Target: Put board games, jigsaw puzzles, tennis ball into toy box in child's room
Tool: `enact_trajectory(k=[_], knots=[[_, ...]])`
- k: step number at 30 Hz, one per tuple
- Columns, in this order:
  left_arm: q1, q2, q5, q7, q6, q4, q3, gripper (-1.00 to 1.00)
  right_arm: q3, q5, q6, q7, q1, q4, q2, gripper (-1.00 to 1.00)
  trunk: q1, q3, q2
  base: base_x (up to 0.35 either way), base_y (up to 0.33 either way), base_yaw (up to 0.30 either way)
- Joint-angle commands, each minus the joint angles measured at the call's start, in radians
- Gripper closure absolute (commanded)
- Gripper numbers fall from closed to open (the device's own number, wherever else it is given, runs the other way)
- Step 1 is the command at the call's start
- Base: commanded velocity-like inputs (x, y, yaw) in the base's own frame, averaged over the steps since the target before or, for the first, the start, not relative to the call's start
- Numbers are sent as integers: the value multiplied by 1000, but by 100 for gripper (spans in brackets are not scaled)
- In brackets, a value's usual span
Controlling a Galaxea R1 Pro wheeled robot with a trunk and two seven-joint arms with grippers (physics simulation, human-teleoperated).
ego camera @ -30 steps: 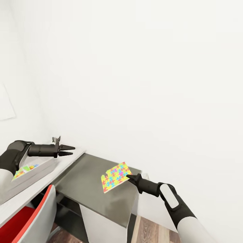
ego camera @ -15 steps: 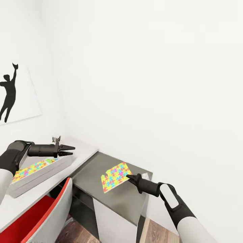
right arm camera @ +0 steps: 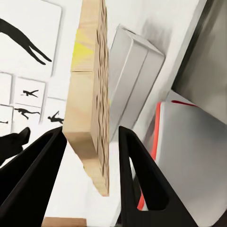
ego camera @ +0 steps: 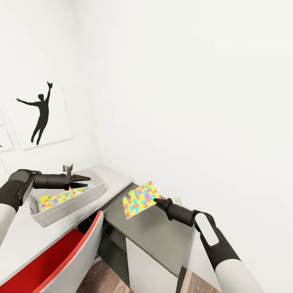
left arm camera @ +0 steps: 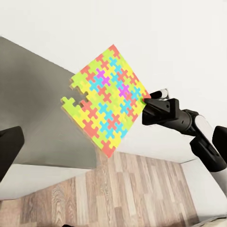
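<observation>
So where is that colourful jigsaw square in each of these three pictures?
Head view: the jigsaw puzzle is at lower centre, held by the right gripper above the dark-grey desk section.
Left wrist view: it is in the middle, seen face-on.
Right wrist view: it is seen edge-on between the gripper's fingers.
Shared landmark: the right gripper clamping its edge.

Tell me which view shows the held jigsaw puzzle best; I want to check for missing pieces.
The left wrist view: the jigsaw puzzle faces the camera whole, a notch at one edge, held by the right gripper. The head view shows it smaller and tilted; the right wrist view shows its edge.
</observation>
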State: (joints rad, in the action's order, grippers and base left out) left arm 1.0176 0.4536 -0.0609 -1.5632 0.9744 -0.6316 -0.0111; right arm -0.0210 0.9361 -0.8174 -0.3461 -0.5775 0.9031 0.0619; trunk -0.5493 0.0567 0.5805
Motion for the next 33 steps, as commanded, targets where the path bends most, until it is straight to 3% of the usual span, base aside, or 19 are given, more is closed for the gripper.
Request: enact_trajectory(k=[1, 11, 17, 33], knots=[[1, 0, -7, -8, 10, 0, -1, -100, -2, -1, -5, -4, -1, 1, 1, 100, 0, 2, 1, 0, 0, 135], [1, 3, -7, -8, 10, 0, -1, -100, -2, -2, -5, -5, -1, 5, 1, 100, 0, 1, 1, 0, 0, 28], [1, 4, -7, -8, 9, 0, -2, -100, -2, -2, -5, -5, -1, 5, 1, 100, 0, 1, 1, 0, 0, 226], [1, 3, -7, -8, 9, 0, -1, -100, 0, -2, -5, -5, -1, 6, 1, 100, 61, -49, -111, 0, 0, 276]])
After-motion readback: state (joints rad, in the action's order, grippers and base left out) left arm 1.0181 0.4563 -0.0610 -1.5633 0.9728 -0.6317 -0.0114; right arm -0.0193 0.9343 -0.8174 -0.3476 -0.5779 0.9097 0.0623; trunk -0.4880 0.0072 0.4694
